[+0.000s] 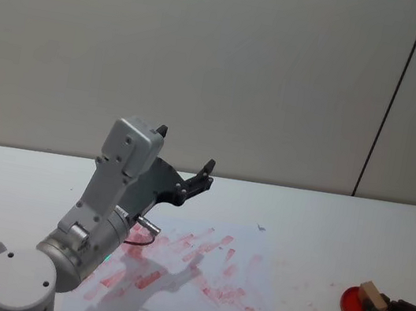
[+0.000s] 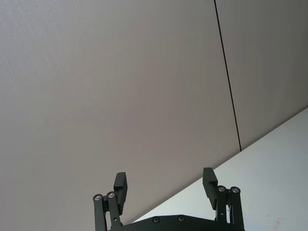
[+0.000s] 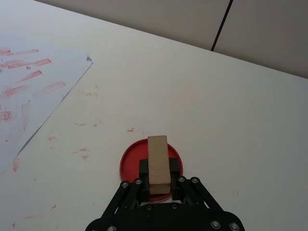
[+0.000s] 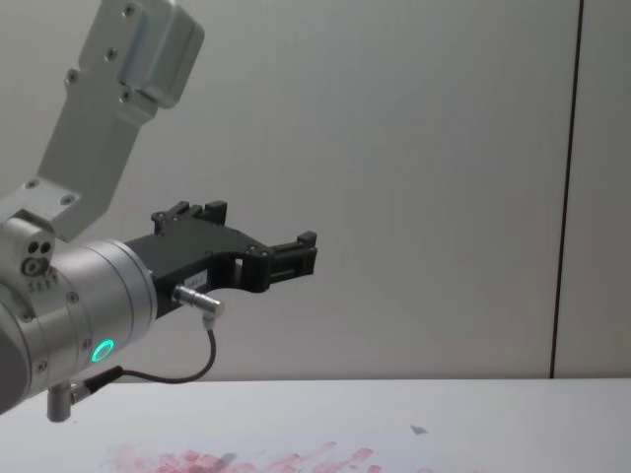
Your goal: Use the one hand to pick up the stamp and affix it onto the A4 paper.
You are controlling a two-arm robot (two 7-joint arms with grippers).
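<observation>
The right pincer [image 3: 159, 169], all black, is clamped on the stamp [image 3: 158, 161], a light wooden block, at the right end of the white bench [image 1: 339, 233]. The stamp sits over a round red ink pad [image 3: 131, 158]; whether its face touches the pad cannot be told. Its long axis runs straight out along the pincer's line of reach, with a finger on each long side.

The paper [image 1: 241, 269], covered in red smudges, lies to the robot's left of this pincer, well apart from it. Between them is bare bench, lightly flecked with red ink. The paper's right edge is nearest, so the coming move is likely a lift and a sideways carry to the left.

The left pincer [image 1: 185, 148] hangs high above the paper's left part, fingers apart and holding nothing, aimed at the wall. The paper's right half looks like open room; the left arm crowds the far side.
</observation>
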